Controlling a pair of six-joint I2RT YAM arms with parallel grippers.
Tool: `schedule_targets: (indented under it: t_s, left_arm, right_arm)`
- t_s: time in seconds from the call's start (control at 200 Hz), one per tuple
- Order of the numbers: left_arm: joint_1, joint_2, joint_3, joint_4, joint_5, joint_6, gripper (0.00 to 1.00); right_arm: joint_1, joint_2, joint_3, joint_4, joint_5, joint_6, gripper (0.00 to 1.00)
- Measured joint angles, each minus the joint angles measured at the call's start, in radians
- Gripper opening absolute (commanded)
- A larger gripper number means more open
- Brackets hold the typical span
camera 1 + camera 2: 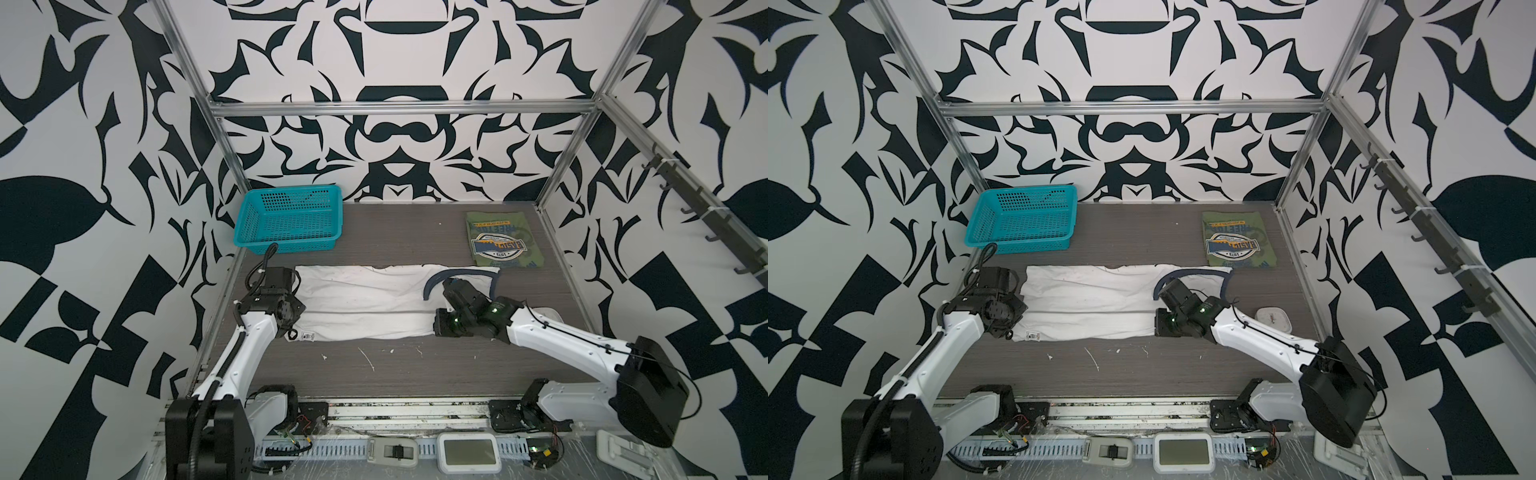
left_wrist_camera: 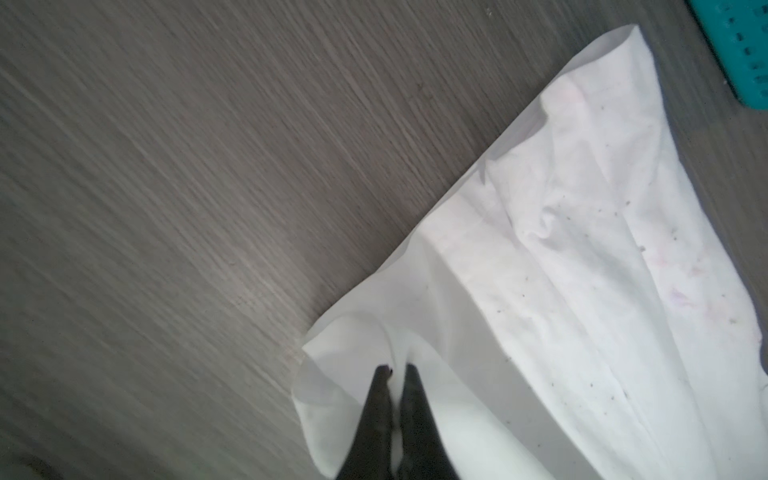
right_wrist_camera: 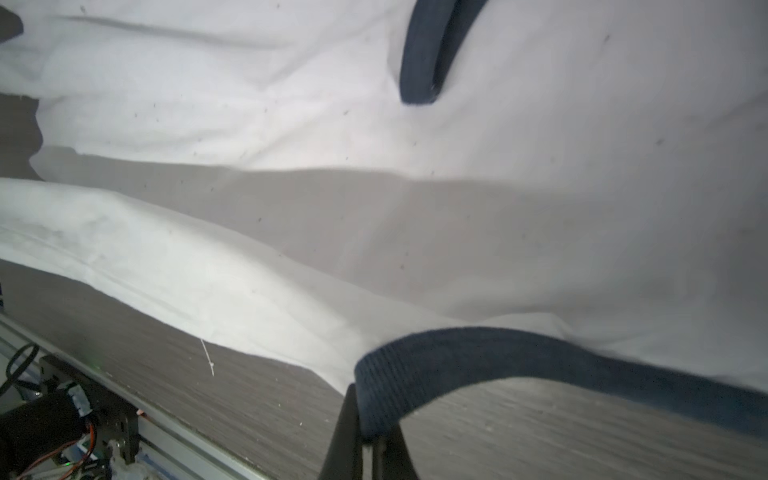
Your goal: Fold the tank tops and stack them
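Clamped shut, the left gripper [image 2: 397, 372] held a corner of the white top [image 1: 365, 299], the right gripper [image 3: 371, 419] its navy strap [image 3: 478, 353]. It lay spread across the table [image 1: 395, 374]; the green top [image 1: 503, 239] sat folded at the far right.

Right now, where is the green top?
In both top views the green top lies folded far right on the table, just behind the right end of the white top, with the basket far left.
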Motion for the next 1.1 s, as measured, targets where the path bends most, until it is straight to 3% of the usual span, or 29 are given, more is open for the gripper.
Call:
schedule_targets:
  t_s: [0.38, 0.48, 0.545, 0.65, 0.785, 0.985, 1.1]
  left_arm:
    - [0.006, 0.393, 0.229, 0.066, 0.013, 0.074, 0.09]
    - [0.015, 0.459, 0.283, 0.071, 0.019, 0.092, 0.13]
    - [0.024, 0.485, 0.307, 0.074, 0.022, 0.103, 0.22]
    - [0.045, 0.499, 0.322, 0.078, 0.019, 0.124, 0.37]
    - [0.066, 0.494, 0.315, 0.096, 0.023, 0.14, 0.52]
    - [0.068, 0.354, 0.178, 0.154, 0.087, 0.143, 0.56]
    - [0.064, 0.31, 0.131, 0.174, 0.122, 0.143, 0.53]
  right_arm:
    - [-0.135, 0.257, 0.139, 0.012, -0.106, -0.122, 0.0]
    - [-0.164, 0.301, 0.154, 0.025, -0.122, -0.136, 0.07]
    - [-0.179, 0.325, 0.166, 0.032, -0.134, -0.141, 0.14]
    - [-0.195, 0.348, 0.182, 0.04, -0.142, -0.151, 0.28]
    - [-0.203, 0.332, 0.182, 0.05, -0.146, -0.167, 0.37]
    - [-0.202, 0.271, 0.152, 0.085, -0.165, -0.183, 0.39]
    - [-0.202, 0.267, 0.123, 0.113, -0.174, -0.183, 0.39]
